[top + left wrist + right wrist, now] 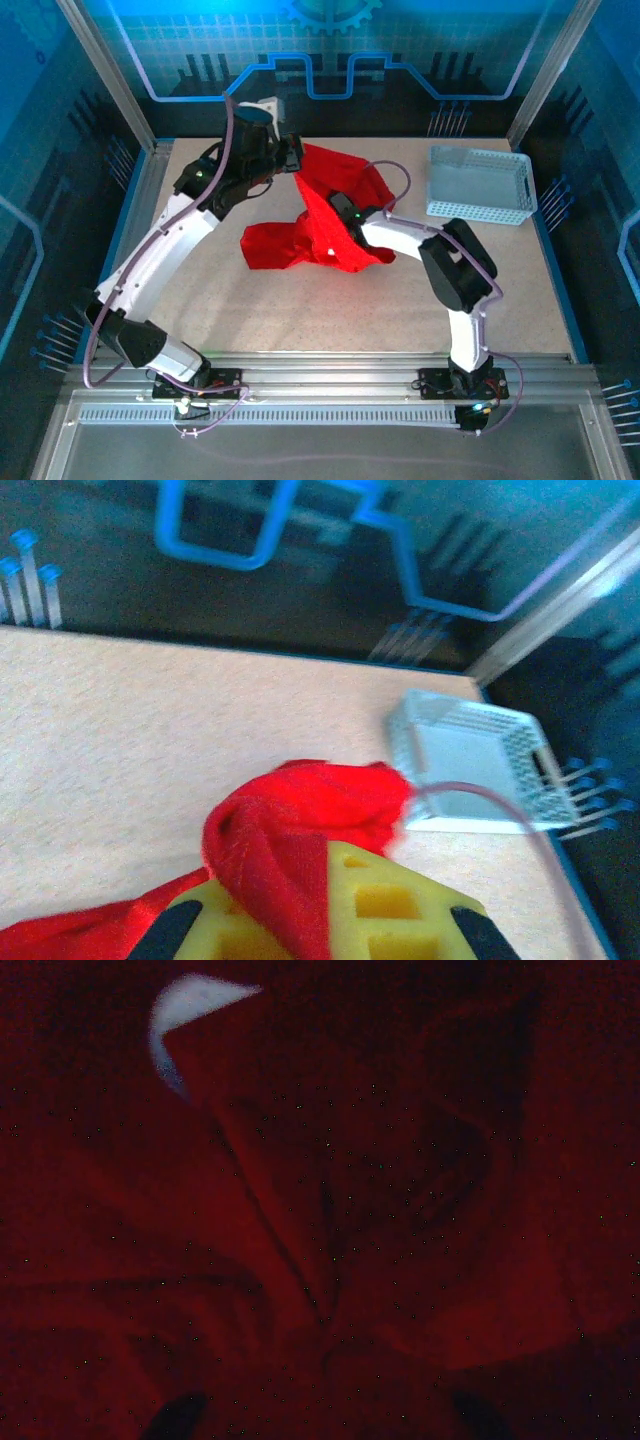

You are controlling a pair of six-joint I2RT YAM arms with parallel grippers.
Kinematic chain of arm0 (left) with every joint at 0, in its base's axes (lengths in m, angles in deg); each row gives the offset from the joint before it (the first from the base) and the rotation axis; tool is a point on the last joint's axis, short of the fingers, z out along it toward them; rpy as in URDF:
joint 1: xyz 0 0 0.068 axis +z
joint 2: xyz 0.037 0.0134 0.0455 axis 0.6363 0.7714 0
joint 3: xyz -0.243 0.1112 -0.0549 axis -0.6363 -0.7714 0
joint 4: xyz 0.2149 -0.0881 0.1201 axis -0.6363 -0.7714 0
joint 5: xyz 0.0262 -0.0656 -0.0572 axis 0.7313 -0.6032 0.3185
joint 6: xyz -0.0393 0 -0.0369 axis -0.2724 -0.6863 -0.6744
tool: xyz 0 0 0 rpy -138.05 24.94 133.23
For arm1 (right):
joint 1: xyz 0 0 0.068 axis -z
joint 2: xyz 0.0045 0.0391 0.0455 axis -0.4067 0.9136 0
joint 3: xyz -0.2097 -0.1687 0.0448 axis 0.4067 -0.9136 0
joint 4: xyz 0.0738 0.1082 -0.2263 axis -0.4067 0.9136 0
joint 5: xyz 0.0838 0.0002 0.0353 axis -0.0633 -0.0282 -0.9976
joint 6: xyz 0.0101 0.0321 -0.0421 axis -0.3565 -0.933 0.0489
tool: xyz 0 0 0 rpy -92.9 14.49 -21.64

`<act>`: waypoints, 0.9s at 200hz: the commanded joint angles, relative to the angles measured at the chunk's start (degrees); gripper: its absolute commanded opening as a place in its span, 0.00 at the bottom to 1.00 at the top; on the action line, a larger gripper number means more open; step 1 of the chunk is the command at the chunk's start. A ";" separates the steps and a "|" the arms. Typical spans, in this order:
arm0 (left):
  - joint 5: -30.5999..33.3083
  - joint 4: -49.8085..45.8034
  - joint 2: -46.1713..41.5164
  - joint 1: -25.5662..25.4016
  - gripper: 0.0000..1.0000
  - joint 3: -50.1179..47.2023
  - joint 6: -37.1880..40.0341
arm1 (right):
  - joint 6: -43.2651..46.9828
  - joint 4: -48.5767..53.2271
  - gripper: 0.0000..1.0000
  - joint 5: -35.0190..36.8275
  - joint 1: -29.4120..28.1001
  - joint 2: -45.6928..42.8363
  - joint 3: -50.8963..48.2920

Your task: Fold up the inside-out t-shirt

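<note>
The inside-out t-shirt (320, 215) is a bright red bundle, lifted and bunched over the middle of the table. My left gripper (293, 158) holds its upper far edge; in the left wrist view the yellow fingers (400, 905) are shut with a thick fold of the t-shirt (290, 830) pinched between them. My right gripper (340, 213) is buried in the shirt's middle. Dark red cloth (330, 1210) covers the right wrist view, and its creases run together between the fingertips. A pale gap (190, 1010) opens at the upper left.
A white plastic mesh basket (480, 182) stands at the back right of the table, also seen as the basket (470, 765) in the left wrist view. Bare beige tabletop (300, 310) lies in front of the shirt. A metal frame rims the table.
</note>
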 commanded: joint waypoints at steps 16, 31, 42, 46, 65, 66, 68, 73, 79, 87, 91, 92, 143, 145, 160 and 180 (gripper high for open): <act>-5.56 -0.52 5.60 9.90 0.00 -6.84 -3.31 | 4.73 -15.87 0.00 -2.45 -2.12 -14.22 -8.74; -7.41 -1.01 9.70 13.00 0.00 -8.97 -3.62 | 6.03 -19.56 0.00 -4.27 -2.25 -18.68 -11.92; -8.72 -2.12 13.78 14.53 0.00 -9.39 -3.30 | 6.74 -21.83 0.00 -5.56 -2.16 -21.55 -13.89; -8.96 -2.74 15.25 14.91 0.00 -9.29 -3.21 | 7.06 -22.57 0.00 -6.38 -2.11 -22.66 -14.38; -9.94 -4.39 20.63 15.40 0.00 -8.87 -2.43 | 9.16 -25.87 0.00 -12.39 -1.62 -26.10 -16.12; -9.97 -4.48 20.95 15.37 0.00 -8.87 -2.41 | 9.31 -26.04 0.00 -12.69 -1.59 -26.16 -16.22; -10.21 -4.48 21.46 15.36 0.01 -8.87 -2.35 | 9.53 -26.30 0.00 -12.98 -1.63 -26.47 -16.36; -10.70 -4.64 22.56 15.35 0.01 -8.82 -2.23 | 10.11 -26.97 0.00 -14.26 -1.63 -27.30 -16.65; -10.90 -4.91 23.63 15.35 0.03 -8.87 -2.34 | 10.54 -28.01 0.00 -15.90 -1.49 -28.12 -17.06; -10.79 -5.44 24.95 15.40 0.06 -8.80 -2.23 | 10.77 -29.06 0.00 -17.49 -1.34 -29.32 -17.66; -10.51 -5.57 25.54 15.35 0.08 -8.86 -2.14 | 10.76 -29.53 0.00 -18.22 -1.22 -29.94 -18.00; -10.52 -5.68 25.70 15.35 0.08 -8.87 -2.18 | 10.77 -29.67 0.00 -18.38 -1.21 -30.10 -18.09; -12.71 -1.31 20.41 13.90 0.35 -15.70 1.84 | 11.74 -35.07 0.00 -30.36 2.21 -33.90 -20.85; -13.03 -0.35 19.30 13.67 0.37 -16.77 1.89 | 11.85 -34.93 0.00 -30.52 2.29 -33.83 -20.82; -15.30 9.07 10.18 11.74 0.48 -24.42 2.99 | 12.85 -32.90 0.00 -30.38 2.36 -32.99 -20.16; -16.57 19.16 0.87 7.89 0.63 -31.36 5.74 | 13.97 -32.74 0.00 -31.56 2.23 -31.46 -20.24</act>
